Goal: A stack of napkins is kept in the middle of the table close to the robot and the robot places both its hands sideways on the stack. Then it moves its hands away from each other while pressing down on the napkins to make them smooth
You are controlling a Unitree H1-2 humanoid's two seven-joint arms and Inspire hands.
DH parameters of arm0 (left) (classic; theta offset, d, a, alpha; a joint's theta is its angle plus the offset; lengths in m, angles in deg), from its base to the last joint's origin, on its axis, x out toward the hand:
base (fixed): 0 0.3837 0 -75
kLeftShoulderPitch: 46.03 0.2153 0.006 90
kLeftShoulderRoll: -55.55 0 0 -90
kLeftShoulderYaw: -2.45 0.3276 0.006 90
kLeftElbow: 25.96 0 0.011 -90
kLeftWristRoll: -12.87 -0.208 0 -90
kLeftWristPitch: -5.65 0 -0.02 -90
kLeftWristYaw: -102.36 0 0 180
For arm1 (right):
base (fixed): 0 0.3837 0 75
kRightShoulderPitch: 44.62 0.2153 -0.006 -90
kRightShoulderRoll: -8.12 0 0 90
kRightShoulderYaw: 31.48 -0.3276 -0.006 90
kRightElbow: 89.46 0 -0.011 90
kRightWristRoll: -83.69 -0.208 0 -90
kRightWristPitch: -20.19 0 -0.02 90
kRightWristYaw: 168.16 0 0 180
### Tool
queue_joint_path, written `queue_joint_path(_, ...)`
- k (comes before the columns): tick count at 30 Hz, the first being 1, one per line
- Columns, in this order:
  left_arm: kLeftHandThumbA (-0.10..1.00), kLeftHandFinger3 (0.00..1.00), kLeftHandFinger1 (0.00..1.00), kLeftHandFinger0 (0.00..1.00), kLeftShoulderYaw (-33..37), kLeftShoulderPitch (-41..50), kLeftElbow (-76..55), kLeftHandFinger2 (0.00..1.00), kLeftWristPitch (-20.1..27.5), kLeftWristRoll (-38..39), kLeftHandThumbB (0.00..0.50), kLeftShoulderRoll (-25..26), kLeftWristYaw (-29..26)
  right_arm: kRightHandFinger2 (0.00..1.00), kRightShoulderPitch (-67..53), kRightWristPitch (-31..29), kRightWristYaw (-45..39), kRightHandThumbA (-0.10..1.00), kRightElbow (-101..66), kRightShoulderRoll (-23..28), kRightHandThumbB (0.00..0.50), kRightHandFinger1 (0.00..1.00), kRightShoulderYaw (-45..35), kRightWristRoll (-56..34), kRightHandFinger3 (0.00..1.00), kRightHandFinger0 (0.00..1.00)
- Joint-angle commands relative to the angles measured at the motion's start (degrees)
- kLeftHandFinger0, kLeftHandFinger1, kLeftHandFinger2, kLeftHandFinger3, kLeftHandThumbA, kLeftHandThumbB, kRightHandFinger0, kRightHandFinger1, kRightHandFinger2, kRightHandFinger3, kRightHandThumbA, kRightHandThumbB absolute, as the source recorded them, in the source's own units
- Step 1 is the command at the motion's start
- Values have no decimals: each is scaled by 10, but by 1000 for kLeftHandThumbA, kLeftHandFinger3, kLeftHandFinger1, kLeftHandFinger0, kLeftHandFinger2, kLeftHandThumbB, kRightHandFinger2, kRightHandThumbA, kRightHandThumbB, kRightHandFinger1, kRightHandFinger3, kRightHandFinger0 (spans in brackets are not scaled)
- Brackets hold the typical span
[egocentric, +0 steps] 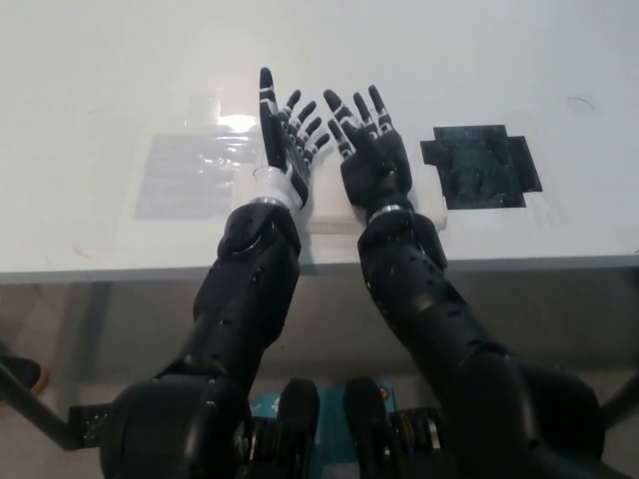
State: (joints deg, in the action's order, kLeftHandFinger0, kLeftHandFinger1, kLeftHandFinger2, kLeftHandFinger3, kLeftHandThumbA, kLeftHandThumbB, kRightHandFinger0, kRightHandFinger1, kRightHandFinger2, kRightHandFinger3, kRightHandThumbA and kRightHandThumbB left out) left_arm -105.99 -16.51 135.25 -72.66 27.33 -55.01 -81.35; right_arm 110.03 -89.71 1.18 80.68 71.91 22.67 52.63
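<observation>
A white stack of napkins lies in the middle of the table close to its front edge. Both hands are over it, side by side, with fingers spread and pointing away from me. My left hand is turned partly on edge above the stack's left half. My black right hand is over the right half, a small gap from the left hand. Neither hand holds anything. I cannot tell whether they press on the napkins. The hands and forearms hide much of the stack.
A black cross-shaped patch lies on the table right of the stack. A clear plastic sheet lies to its left. The table's front edge runs just below the stack.
</observation>
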Motion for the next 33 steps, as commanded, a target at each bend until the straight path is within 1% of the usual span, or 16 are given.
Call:
queue_joint_path(1,1000,1000,1000,1000,8,-9,2,1000,26,3,263,-2,10,1000,6,11,-39,1000,-1,-8,294,1000,-4,-24,1000,1000)
queue_joint_path(4,1000,1000,1000,1000,15,0,12,1000,34,-3,263,-2,10,1000,-6,10,-41,1000,1,-8,292,1000,6,-16,1000,1000)
queue_joint_path(5,1000,1000,1000,1000,17,4,17,1000,34,-4,275,-2,10,1000,-11,10,-37,1000,2,-8,301,1000,11,-10,1000,1000)
queue_joint_path(6,1000,1000,1000,1000,18,7,19,1000,33,-3,277,-2,11,1000,-15,9,-36,1000,3,-8,301,1000,14,-7,1000,1000)
queue_joint_path(11,1000,1000,1000,1000,22,30,23,1000,35,3,269,-5,35,1000,-41,5,-36,1000,5,-6,302,1000,34,3,1000,1000)
queue_joint_path(13,1000,1000,1000,1000,35,39,21,1000,38,-9,271,-5,31,1000,-49,2,-30,1000,8,-3,306,1000,42,8,1000,1000)
queue_joint_path(16,1000,1000,1000,1000,47,51,16,1000,46,-14,295,-1,37,1000,-60,-6,-37,1000,7,4,315,1000,55,15,1000,1000)
queue_joint_path(17,1000,1000,1000,1000,48,55,12,1000,48,-12,313,3,43,1000,-61,-7,-39,1000,5,8,327,1000,56,15,1000,1000)
queue_joint_path(18,1000,1000,1000,1000,48,57,6,1000,46,-9,306,5,47,1000,-61,-11,-42,1000,4,12,315,1000,62,17,1000,1000)
queue_joint_path(20,1000,1000,1000,1000,44,63,-7,1000,42,0,309,12,56,1000,-63,-10,-50,1000,-1,23,286,1000,64,15,1000,1000)
queue_joint_path(24,1000,1000,1000,1000,43,87,-47,1000,40,5,306,30,74,1000,-67,-18,-59,1000,-12,44,288,1000,70,14,1000,1000)
queue_joint_path(25,1000,1000,1000,1000,42,91,-54,1000,39,6,316,32,76,1000,-68,-19,-61,1000,-13,47,280,1000,70,14,1000,1000)
queue_joint_path(27,1000,1000,1000,1000,41,107,-88,1000,30,8,313,43,79,1000,-69,-24,-64,1000,-21,56,255,1000,68,11,1000,1000)
queue_joint_path(33,1000,1000,1000,1000,44,137,-167,1000,9,8,304,62,84,1000,-81,-24,-83,1000,-48,79,255,1000,65,5,1000,1000)
